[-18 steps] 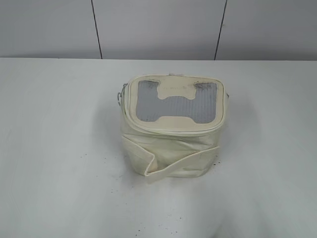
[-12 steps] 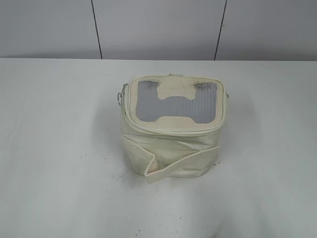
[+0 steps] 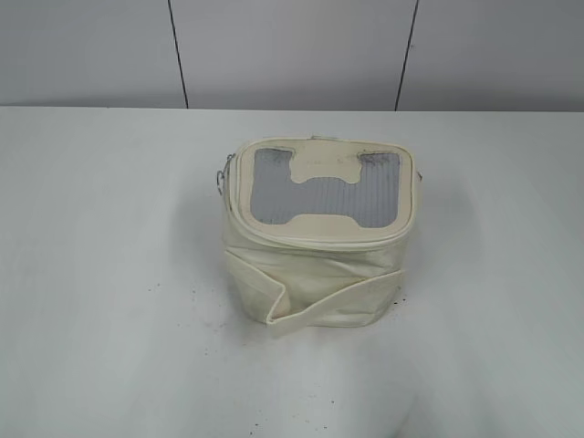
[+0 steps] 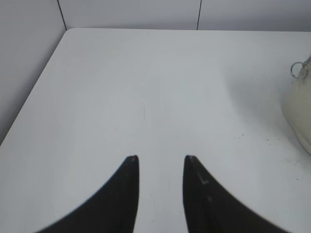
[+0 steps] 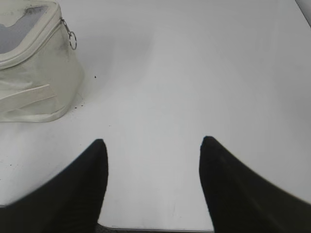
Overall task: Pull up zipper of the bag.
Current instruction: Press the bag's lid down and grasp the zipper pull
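The approach has hardly begun: neither arm appears in the exterior view, and the bag [image 3: 319, 233] stands alone mid-desk [image 3: 109, 274]. The left end effector [image 4: 160, 162] hovers spread and empty, the bag's ring pull [image 4: 297, 70] well off to its right. The right end effector [image 5: 153, 145], spread wider and empty, has the zipper [image 5: 53, 34] to its upper left. Next, I judge, one must reach a ring pull.
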{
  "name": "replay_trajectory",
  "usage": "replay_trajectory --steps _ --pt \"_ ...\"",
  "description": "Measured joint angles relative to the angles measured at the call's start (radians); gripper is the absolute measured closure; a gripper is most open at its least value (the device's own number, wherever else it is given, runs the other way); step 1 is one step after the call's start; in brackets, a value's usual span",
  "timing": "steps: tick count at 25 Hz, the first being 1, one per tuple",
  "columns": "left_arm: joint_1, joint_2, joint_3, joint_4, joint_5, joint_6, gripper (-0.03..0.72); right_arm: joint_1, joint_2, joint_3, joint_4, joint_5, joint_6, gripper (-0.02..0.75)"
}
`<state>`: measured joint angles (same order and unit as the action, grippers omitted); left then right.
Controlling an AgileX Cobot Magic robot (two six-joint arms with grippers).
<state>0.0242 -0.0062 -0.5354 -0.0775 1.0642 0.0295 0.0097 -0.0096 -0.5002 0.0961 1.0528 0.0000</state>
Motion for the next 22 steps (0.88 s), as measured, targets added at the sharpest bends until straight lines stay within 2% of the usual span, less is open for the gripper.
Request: replay_trajectory --steps 22 --pt "0.000 0.000 0.000 -0.013 0.000 0.000 0.444 0.000 0.000 0.000 0.006 0.000 0.000 0.292"
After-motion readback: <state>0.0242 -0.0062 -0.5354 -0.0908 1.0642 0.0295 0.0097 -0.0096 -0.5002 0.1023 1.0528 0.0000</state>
